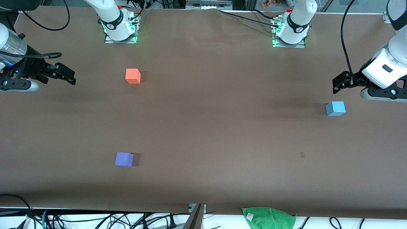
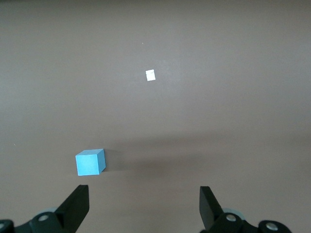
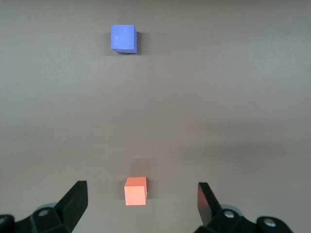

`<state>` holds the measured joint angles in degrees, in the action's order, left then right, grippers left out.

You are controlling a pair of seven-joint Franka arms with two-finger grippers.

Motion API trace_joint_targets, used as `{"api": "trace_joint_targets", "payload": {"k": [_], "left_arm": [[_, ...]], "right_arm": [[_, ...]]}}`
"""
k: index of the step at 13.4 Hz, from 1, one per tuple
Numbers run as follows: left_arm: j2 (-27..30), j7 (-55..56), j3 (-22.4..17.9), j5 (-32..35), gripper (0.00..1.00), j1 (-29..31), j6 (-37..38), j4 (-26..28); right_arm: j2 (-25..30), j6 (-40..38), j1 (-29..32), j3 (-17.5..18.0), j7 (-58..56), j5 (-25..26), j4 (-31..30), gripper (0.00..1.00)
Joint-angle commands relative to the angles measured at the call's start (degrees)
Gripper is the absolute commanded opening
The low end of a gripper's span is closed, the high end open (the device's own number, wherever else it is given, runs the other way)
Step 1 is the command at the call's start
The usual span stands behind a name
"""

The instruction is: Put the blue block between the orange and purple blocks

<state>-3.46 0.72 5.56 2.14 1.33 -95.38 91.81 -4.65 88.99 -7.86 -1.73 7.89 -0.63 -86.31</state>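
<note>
The light blue block (image 1: 335,108) sits on the brown table at the left arm's end; it also shows in the left wrist view (image 2: 90,162). The orange block (image 1: 133,76) sits toward the right arm's end, and the purple block (image 1: 124,159) is nearer the front camera, in line with it. Both show in the right wrist view, orange (image 3: 135,191) and purple (image 3: 123,38). My left gripper (image 1: 337,85) (image 2: 144,196) is open and empty, in the air high over the table. My right gripper (image 1: 70,77) (image 3: 142,191) is open and empty, in the air at the right arm's end.
A small pale scrap (image 1: 302,155) (image 2: 150,75) lies on the table between the blue block and the front edge. A green cloth (image 1: 268,218) hangs at the table's front edge. Cables lie along the front edge and by the arm bases (image 1: 119,30).
</note>
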Motion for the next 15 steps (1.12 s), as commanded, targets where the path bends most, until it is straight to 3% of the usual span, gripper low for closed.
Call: {"api": "trace_joint_targets", "payload": {"k": [1,15], "left_arm": [[-0.7,-0.7,0.0,-1.6,1.00,0.2,1.4,-1.8],[-0.8,-1.0,-0.5,-0.8,1.00,0.4,1.4,-3.1]], "right_arm": [[-0.2,-0.6,0.7,0.2,-1.2,-1.1,0.9,1.00],[-0.2,-0.8,1.4,0.1,-1.2,-1.1,0.6,1.00]]}}
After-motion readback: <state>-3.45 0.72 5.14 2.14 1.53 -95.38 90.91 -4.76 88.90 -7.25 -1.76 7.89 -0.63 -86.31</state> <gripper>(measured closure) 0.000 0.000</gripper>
